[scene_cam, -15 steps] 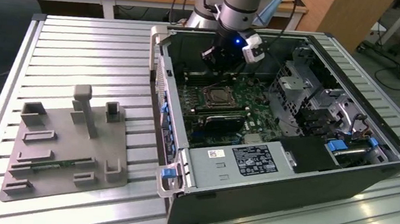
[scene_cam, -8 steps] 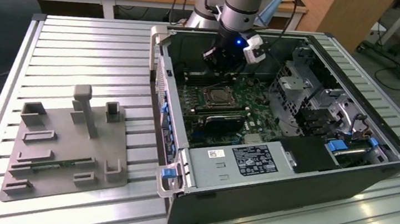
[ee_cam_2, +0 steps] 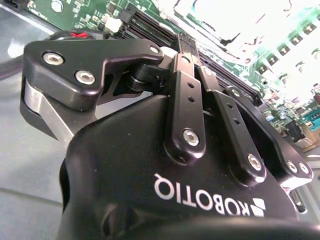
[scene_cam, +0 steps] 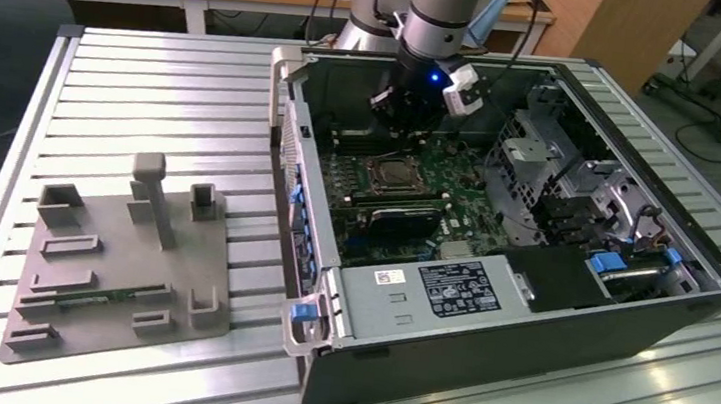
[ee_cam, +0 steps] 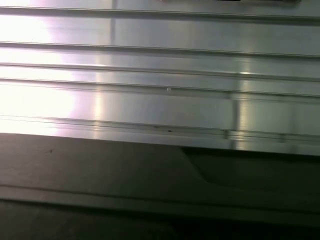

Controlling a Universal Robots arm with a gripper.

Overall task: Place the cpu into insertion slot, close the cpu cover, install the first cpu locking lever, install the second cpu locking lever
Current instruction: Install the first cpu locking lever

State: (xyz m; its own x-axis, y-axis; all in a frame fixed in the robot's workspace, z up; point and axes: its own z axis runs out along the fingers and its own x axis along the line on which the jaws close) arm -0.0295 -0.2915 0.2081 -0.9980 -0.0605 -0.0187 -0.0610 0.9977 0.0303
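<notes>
In the exterior view my gripper [scene_cam: 398,138] reaches down into the open computer case, its tips just above the far edge of the insertion slot [scene_cam: 393,175]. The slot is a square socket with a silver metal rim on the green board. A silver frame lies flat on it, and I cannot tell the cpu cover from the cpu there. The locking levers are too small to make out. In the second wrist view the gripper [ee_cam_2: 186,42] has its black fingers [ee_cam_2: 182,90] drawn together, shut, with nothing visible between them. Glaring silver metal lies just beyond the tips.
The case's left wall [scene_cam: 289,144] rises on the exterior view's left of the socket. Memory slots [scene_cam: 394,206], a white-labelled silver box [scene_cam: 439,286] and a drive cage [scene_cam: 565,173] crowd the board. A grey fixture plate [scene_cam: 126,258] sits on the slatted aluminium table [ee_cam: 160,100].
</notes>
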